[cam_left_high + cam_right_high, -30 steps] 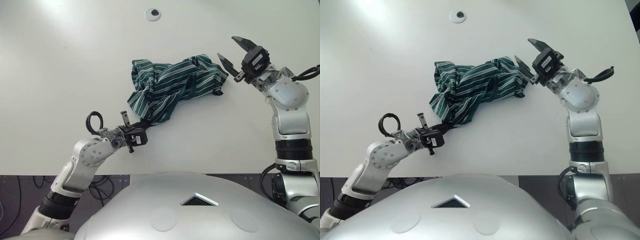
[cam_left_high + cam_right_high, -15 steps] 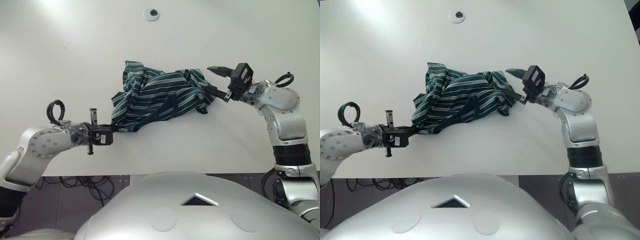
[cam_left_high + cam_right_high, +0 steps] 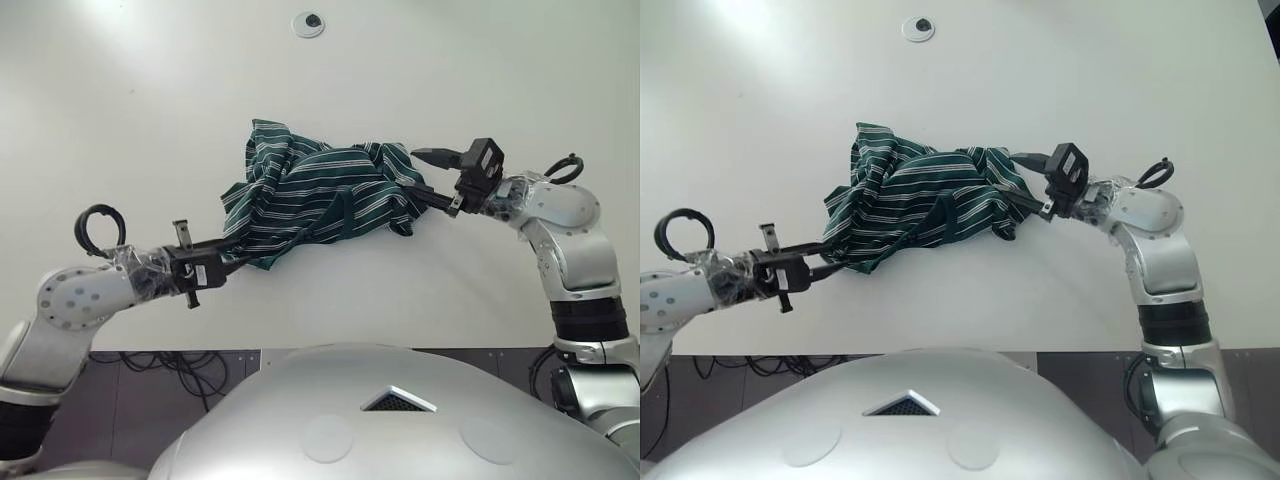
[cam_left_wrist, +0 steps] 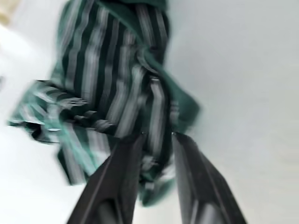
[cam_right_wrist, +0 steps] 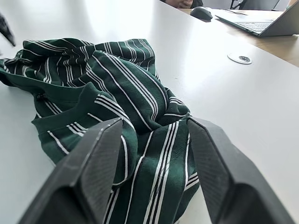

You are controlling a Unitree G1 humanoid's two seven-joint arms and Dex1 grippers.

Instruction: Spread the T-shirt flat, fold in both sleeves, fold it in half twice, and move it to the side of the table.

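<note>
Left eye view: the crumpled green striped T-shirt (image 3: 320,195) lies bunched near the middle of the white desk (image 3: 140,110). The left gripper (image 3: 236,260) has its jaws clamped on the shirt's near-left edge. The right gripper (image 3: 425,176) sits at the shirt's right end, jaws apart, straddling a fold of cloth. A round cable port (image 3: 308,24) lies on the far side, well apart.

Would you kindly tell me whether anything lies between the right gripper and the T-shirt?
Nothing visible does. The right gripper is open, its two fingers already on either side of a bunched edge of the T-shirt.
</note>
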